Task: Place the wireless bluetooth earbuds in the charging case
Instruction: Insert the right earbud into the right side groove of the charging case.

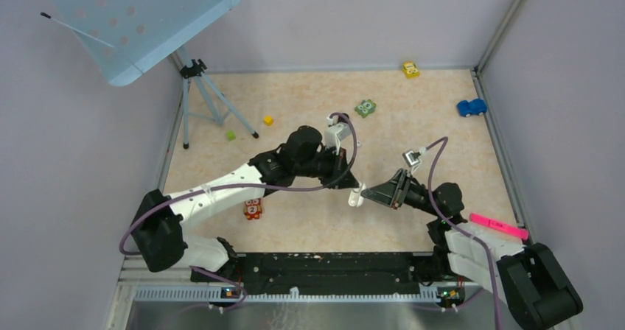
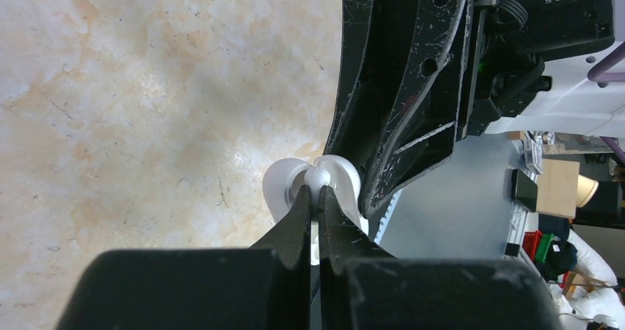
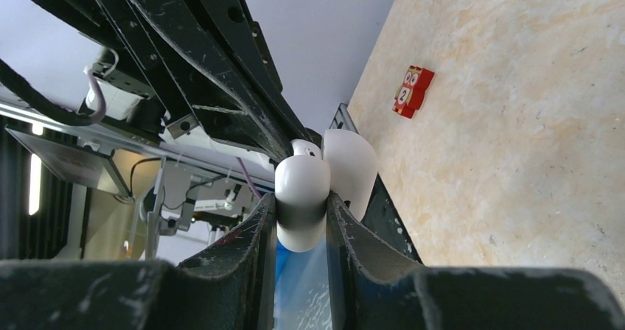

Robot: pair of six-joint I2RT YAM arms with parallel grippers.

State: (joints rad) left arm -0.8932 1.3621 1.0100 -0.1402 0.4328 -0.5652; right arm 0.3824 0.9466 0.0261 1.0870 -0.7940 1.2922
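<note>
The white charging case is held open above the table in mid-view. My right gripper is shut on its rounded body, with the lid standing open beside it. My left gripper comes from the left and is shut on a tiny white earbud, which it holds at the mouth of the case. The earbud's tip shows just above the case in the right wrist view. The left gripper's black fingers stand right behind the case. Another white earbud lies on the table behind the grippers.
A red numbered block lies left of the grippers. A green block, a yellow toy and a blue car lie at the back. A pink marker lies at the right edge. A tripod stands back left.
</note>
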